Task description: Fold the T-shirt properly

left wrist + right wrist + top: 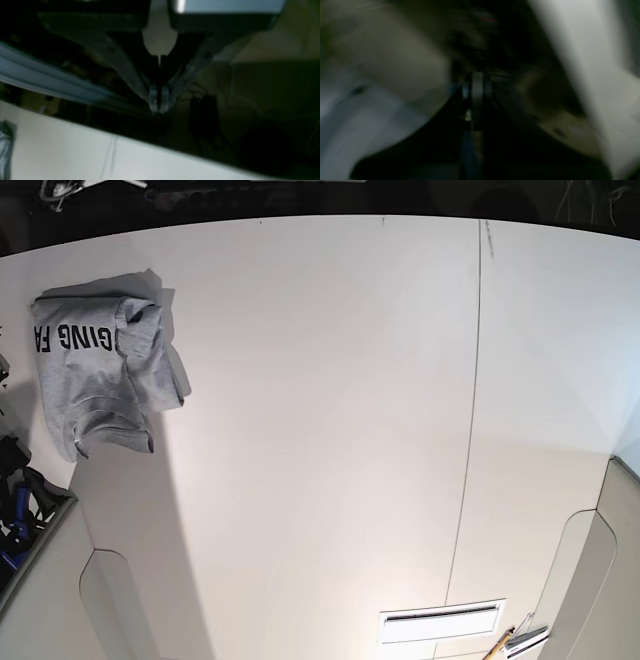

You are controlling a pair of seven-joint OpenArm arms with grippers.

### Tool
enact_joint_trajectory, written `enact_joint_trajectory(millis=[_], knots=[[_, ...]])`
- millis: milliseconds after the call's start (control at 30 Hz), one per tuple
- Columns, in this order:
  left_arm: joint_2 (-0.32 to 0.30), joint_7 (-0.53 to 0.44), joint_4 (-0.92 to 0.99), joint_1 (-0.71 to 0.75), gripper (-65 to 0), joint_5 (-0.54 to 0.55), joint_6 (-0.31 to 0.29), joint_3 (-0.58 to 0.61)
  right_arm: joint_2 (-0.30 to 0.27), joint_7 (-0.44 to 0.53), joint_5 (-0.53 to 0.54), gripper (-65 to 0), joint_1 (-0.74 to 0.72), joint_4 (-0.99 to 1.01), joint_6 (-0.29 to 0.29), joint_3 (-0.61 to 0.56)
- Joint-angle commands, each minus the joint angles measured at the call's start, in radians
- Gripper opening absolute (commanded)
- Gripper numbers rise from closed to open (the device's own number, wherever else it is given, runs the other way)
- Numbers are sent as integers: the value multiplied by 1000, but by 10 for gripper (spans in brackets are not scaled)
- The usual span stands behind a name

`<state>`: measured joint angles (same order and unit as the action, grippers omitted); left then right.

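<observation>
- We are seeing the white table (330,430) lying mostly bare, giving wide room from centre toward three o'clock.
- The T-shirt (105,375) is sitting loosely folded at ten o'clock, nearly overhanging the left edge; we are judging a careless tug could be dragging it off.
- The left gripper (158,100) and right gripper (476,92) are both pressed together, gripping nothing, well apart from the shirt.

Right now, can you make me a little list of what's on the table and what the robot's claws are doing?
T-shirt: grey, folded in a loose bundle, black letters showing
Where: far left part of the white table, near its edge
Left claw: shut, holding nothing
Right claw: shut, picture blurry
Touching shirt: neither claw
Folded: yes, a little untidily
</observation>
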<state>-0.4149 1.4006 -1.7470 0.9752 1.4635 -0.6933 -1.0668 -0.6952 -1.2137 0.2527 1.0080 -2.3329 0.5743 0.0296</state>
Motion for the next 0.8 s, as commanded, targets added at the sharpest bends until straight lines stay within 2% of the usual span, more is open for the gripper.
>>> enact_joint_trajectory(millis=[0,67,200,333,467,600,667,767], knots=[[-36,-4,-13,44,-650,20,-5,-10,-8,-19,51,-650,30,-10,19,6],[-84,-4,-13,100,-650,20,-5,8,-9,-43,117,-650,57,3,26,6],[-176,-4,-13,204,-650,20,-5,114,-37,-52,130,-650,70,53,27,6],[-231,-4,-12,249,-650,-26,-5,306,-56,-51,134,-650,67,140,27,6],[-253,-4,-12,240,-650,-106,-5,546,-58,-52,180,-650,50,254,29,5],[-253,-14,1,232,-650,-311,-5,790,-58,-51,313,-650,14,428,29,2],[-253,-116,31,231,-650,-474,-5,904,-58,-39,365,-650,-13,542,29,-16],[-253,-267,122,201,-650,-716,-5,1054,-57,-35,364,-650,-93,742,33,-92]])
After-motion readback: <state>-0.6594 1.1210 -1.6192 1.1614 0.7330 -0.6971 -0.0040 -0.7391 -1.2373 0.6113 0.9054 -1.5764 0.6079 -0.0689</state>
